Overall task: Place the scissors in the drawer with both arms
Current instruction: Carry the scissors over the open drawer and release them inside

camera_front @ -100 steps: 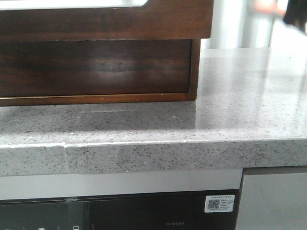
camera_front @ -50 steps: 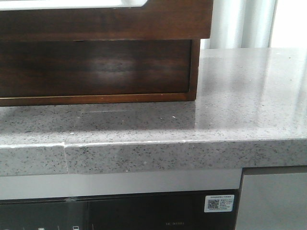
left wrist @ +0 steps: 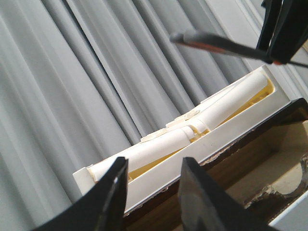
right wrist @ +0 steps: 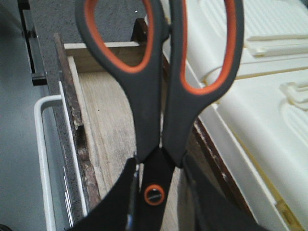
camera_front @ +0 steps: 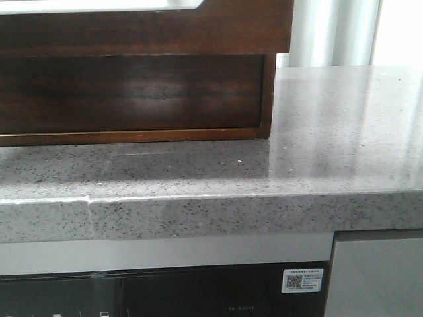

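The scissors (right wrist: 161, 82), grey-handled with orange-lined loops, hang in my right gripper (right wrist: 156, 166), which is shut on them at the pivot screw, handles pointing away from the wrist. They are above the line where a pale bare-wood compartment (right wrist: 108, 130) meets the drawer (right wrist: 269, 115) with its white moulded inside. In the front view the drawer (camera_front: 145, 30) juts out dark brown and glossy at the top, and no gripper shows there. My left gripper (left wrist: 153, 166) is open and empty over the drawer's rim (left wrist: 226, 137). The scissors (left wrist: 216, 44) show there high up, held by dark fingers (left wrist: 281, 29).
The wooden cabinet (camera_front: 132, 92) stands on a grey speckled counter (camera_front: 317, 152) with a thick front edge. A dark appliance panel (camera_front: 165, 294) sits below it. Grey curtains (left wrist: 96, 72) hang behind the drawer. A white wire rack (right wrist: 43, 159) lies beside the pale wood compartment.
A blurred dark and orange shape at the front view's upper right a second ago has gone from view. The cabinet and counter have not moved.
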